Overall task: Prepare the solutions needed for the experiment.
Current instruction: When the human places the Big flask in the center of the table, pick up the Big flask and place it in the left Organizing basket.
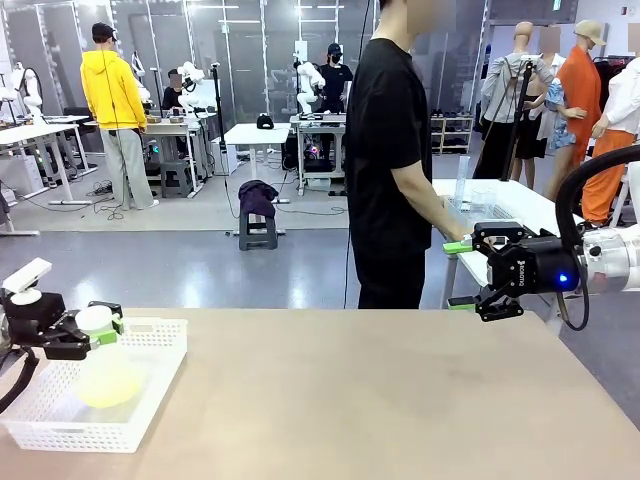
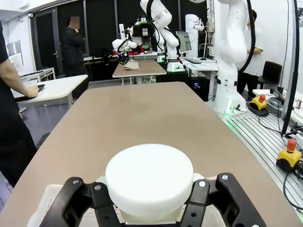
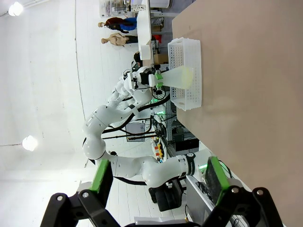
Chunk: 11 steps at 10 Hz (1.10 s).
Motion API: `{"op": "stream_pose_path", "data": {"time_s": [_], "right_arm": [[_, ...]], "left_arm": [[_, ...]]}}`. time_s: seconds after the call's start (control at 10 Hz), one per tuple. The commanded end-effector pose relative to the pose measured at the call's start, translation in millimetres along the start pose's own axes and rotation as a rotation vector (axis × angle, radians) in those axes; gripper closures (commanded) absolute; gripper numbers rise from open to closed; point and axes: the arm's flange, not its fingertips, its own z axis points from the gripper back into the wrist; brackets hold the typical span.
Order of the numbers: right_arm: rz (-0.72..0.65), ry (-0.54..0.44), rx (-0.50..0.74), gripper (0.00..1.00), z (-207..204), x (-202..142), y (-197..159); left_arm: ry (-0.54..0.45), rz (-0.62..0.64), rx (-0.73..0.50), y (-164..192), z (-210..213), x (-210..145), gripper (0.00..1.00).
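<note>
Left tool (image 1: 88, 335) clamped on the white-capped neck of a clear flask (image 1: 105, 372) holding the pale yellow solution (image 1: 108, 385), inside the white basket (image 1: 150, 400) at the tabletop's (image 1: 380, 400) left edge. Right tool (image 1: 462, 275) apart, raised, holding nothing.

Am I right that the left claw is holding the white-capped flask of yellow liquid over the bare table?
Not quite. The left claw does hold the flask by its white cap, but over the white basket, as the front view shows.
</note>
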Motion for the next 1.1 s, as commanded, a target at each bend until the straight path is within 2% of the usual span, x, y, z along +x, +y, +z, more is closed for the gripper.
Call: {"op": "stream_pose_path", "data": {"time_s": [0.0,0.2,0.3,0.4,0.5,0.6,0.7,0.8,0.9,1.0], "right_arm": [[0.004,-0.004,0.000,0.00,-0.3,-0.6,1.2],[0.004,-0.004,0.000,0.00,-0.3,-0.6,1.2],[0.004,-0.004,0.000,0.00,-0.3,-0.6,1.2],[0.004,-0.004,0.000,0.00,-0.3,-0.6,1.2],[0.004,-0.004,0.000,0.00,-0.3,-0.6,1.2],[0.004,-0.004,0.000,0.00,-0.3,-0.6,1.2],[0.004,-0.004,0.000,0.00,-0.3,-0.6,1.2],[0.004,-0.004,0.000,0.00,-0.3,-0.6,1.2],[0.004,-0.004,0.000,0.00,-0.3,-0.6,1.2],[0.004,-0.004,0.000,0.00,-0.3,-0.6,1.2]], "left_arm": [[0.021,-0.009,-0.005,8.6,-3.6,-2.2,1.00],[0.019,-0.007,-0.007,8.7,-4.8,-5.3,1.00],[0.021,0.000,-0.008,10.1,-4.8,-7.9,0.61],[0.024,0.002,-0.007,8.8,-3.1,-9.1,0.57],[0.018,0.003,-0.004,8.3,-0.7,-11.3,0.41],[0.035,0.017,-0.009,6.8,1.3,-13.5,0.52],[0.045,0.032,-0.011,5.1,2.5,-16.5,0.22],[0.059,0.043,0.000,2.5,6.9,-17.9,0.32],[0.069,0.053,0.010,0.3,9.2,-18.5,0.02],[0.072,0.057,0.015,-1.5,12.5,-18.6,0.12]]}}
